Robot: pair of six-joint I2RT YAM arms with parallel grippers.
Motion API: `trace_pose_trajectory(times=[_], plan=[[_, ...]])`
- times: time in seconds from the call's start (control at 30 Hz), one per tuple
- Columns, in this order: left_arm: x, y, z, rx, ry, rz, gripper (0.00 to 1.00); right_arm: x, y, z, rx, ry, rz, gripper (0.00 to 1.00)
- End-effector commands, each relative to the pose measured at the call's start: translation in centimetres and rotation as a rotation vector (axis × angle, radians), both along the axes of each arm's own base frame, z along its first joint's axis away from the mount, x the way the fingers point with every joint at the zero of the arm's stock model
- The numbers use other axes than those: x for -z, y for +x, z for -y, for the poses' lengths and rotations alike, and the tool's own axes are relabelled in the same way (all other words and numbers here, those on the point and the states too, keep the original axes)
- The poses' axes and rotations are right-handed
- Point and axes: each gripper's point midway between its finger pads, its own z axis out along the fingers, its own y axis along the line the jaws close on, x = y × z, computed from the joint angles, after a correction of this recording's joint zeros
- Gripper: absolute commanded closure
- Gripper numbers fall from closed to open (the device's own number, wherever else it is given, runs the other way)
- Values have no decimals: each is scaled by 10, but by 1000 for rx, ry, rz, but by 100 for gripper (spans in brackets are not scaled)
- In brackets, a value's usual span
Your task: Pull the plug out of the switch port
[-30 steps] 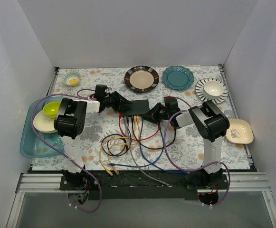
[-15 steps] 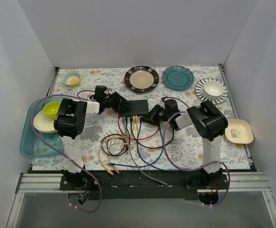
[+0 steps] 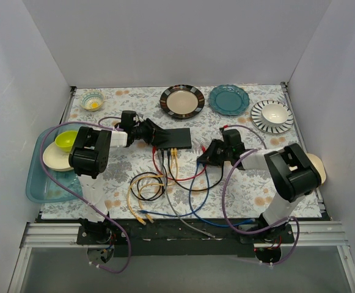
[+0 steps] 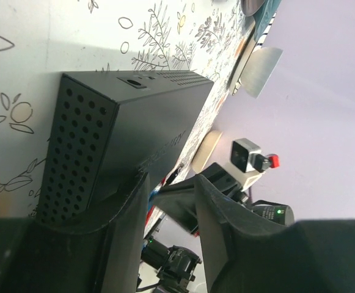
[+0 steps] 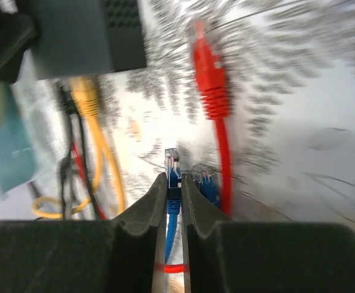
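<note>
Blue plug (image 5: 173, 163) — right gripper (image 5: 175, 183) pinches it.

A robot test cell in a lab is showing here. Plain white walls (image 3: 177, 43) are enclosing a table (image 3: 122, 168) under floral cloth, with arms bolted to a metal rail (image 3: 183, 232).

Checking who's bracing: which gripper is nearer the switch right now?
Left. The left gripper presses on the switch at its left end; the right gripper is off its right corner, apart from it, shut on the blue plug.
</note>
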Motion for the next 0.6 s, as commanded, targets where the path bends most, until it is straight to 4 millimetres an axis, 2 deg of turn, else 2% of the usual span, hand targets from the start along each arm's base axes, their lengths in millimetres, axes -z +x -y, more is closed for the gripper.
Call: trace_pose_trajectory(times=[0.0, 0.03, 0.13, 0.2, 0.27, 0.3, 0.33, 0.4, 0.43, 0.5, 0.57], plan=[[14, -9, -16, -27, 59, -45, 64, 8, 2, 51, 0, -319, 38, 79], [14, -9, -17, -27, 60, -44, 64, 1, 7, 52, 9, -332, 69, 63], [13, -9, -17, -28, 58, -41, 64, -26, 25, 43, 34, -306, 156, 49], [12, -8, -17, -27, 59, -38, 64, -48, 39, 26, 27, -270, 221, 47], [11, -8, -17, -27, 60, -33, 64, -60, 46, 8, -7, -240, 257, 46], [11, -9, -17, -27, 61, -34, 64, -76, 52, -11, -35, -204, 301, 46], [11, -8, -18, -28, 61, -34, 64, -69, 51, -22, -68, -190, 284, 45], [12, -9, -17, -25, 58, -36, 63, -71, 49, -45, -113, -140, 275, 46], [12, -9, -17, -26, 56, -37, 63, -63, 48, -57, -149, -111, 248, 47], [12, -11, -17, -23, 56, -38, 63, -59, 46, -75, -179, -58, 235, 49], [12, -11, -17, -21, 56, -38, 63, -41, 41, -85, -188, -24, 163, 51]])
